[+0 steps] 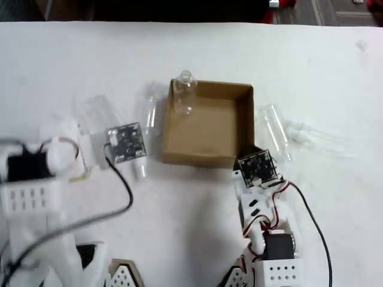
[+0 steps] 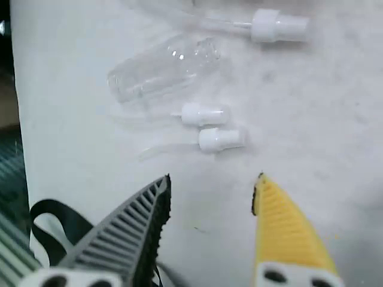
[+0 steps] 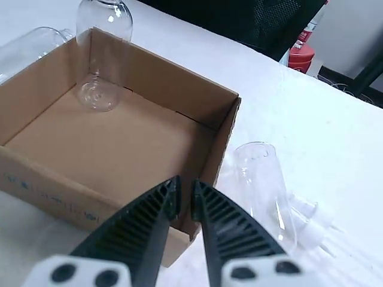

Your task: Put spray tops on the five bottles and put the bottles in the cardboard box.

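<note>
The cardboard box (image 1: 233,95) (image 3: 155,89) sits open in the middle of the table, and one clear bottle (image 1: 184,89) (image 3: 97,89) without a top stands in its far left corner. My right gripper (image 3: 185,194) hovers nearly shut and empty over the box's near right corner. Just right of the box lies another topless bottle (image 1: 275,133) (image 3: 263,185). My left gripper (image 2: 209,185) is open above bare table, its grey and yellow fingers spread. Beyond them lie a clear bottle (image 2: 161,69) and two white spray tops (image 2: 203,113) (image 2: 221,139).
A third spray top (image 2: 278,27) with its tube lies farther off. More spray tops (image 1: 305,134) (image 3: 311,218) rest right of the box. Other clear bottles lie left of the box (image 1: 149,113) (image 1: 96,110). The table's front middle has free room.
</note>
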You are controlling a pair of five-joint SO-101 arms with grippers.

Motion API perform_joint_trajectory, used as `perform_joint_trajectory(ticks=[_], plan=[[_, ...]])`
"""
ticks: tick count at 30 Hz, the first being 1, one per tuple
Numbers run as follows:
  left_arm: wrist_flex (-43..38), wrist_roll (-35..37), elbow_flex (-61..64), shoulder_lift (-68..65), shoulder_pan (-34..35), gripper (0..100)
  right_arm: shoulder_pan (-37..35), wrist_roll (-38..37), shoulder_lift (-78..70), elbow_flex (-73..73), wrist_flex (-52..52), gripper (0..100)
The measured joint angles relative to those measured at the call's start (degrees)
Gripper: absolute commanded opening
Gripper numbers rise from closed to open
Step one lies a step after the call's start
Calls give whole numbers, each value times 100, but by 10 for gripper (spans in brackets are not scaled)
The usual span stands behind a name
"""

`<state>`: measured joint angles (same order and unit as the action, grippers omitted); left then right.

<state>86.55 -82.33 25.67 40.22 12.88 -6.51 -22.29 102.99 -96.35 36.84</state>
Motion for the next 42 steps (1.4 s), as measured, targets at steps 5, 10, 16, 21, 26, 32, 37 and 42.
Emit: perform_joint_trajectory(ticks=[5, 10, 16, 21, 26, 32, 37, 42], plan=[[44, -484, -563, -1187, -352, 211, 0, 0, 0, 0, 0, 19], [-536, -545, -624, -1934, -598, 213, 88, 0, 0, 0, 0, 18], [-1196, -870, -624, -2954, -835, 211, 413, 431, 0, 0, -167, 21], [-1749, -1240, -624, -3622, -835, 211, 492, 633, 0, 0, -229, 21], [-2321, -1477, -624, -4237, -844, 211, 484, 633, 0, 0, -229, 21], [-3165, -1503, -712, -4853, -888, 211, 484, 633, 0, 0, -229, 21], [-3499, -1503, -730, -5002, -976, 211, 484, 633, 0, 0, -229, 21], [-3754, -1521, -730, -5143, -993, 211, 484, 633, 0, 0, -229, 21]])
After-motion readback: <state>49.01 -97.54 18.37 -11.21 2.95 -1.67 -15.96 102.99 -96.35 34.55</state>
